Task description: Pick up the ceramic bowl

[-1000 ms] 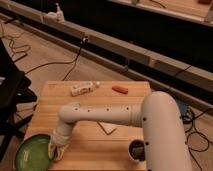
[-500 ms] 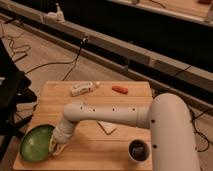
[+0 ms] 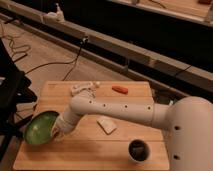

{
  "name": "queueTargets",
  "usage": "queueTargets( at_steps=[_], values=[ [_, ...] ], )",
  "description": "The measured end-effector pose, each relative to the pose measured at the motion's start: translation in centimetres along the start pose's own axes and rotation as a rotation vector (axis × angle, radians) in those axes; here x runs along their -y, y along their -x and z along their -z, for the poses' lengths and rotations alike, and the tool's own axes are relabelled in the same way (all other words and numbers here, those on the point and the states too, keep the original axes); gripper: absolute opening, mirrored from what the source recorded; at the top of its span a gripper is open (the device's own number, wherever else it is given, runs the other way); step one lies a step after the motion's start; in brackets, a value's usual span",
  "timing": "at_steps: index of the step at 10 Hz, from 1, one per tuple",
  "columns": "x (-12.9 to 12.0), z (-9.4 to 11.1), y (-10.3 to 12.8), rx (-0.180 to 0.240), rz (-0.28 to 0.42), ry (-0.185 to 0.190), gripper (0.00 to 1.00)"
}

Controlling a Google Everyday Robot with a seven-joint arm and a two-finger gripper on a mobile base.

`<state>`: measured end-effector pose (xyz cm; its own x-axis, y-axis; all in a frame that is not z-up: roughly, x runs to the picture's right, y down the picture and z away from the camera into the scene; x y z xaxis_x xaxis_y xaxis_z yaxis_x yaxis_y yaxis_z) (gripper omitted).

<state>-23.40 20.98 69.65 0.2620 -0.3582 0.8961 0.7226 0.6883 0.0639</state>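
Observation:
The ceramic bowl (image 3: 41, 127), green and glossy with a darker rim, is at the left edge of the wooden table (image 3: 90, 152), tilted with its inside facing the camera. My gripper (image 3: 56, 132) is at the bowl's right rim and is shut on it, holding the bowl lifted off the table top. The white arm (image 3: 125, 111) reaches to it from the right across the table.
A small dark cup (image 3: 138, 150) stands near the front right. A flat white packet (image 3: 106, 124) lies mid-table. A white object (image 3: 82, 88) and an orange-red item (image 3: 120, 89) lie at the back. A dark chair (image 3: 10, 95) stands left of the table.
The bowl has gone from lying flat at the table's front left corner to tilted and raised. The gripper has moved up and back with it.

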Motion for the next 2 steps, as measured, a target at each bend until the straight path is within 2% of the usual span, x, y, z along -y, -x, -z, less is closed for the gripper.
queueTargets(
  at_steps=[2],
  values=[
    [0.96,2.21,0.48,-0.026,0.031,-0.044,0.00]
  ],
)
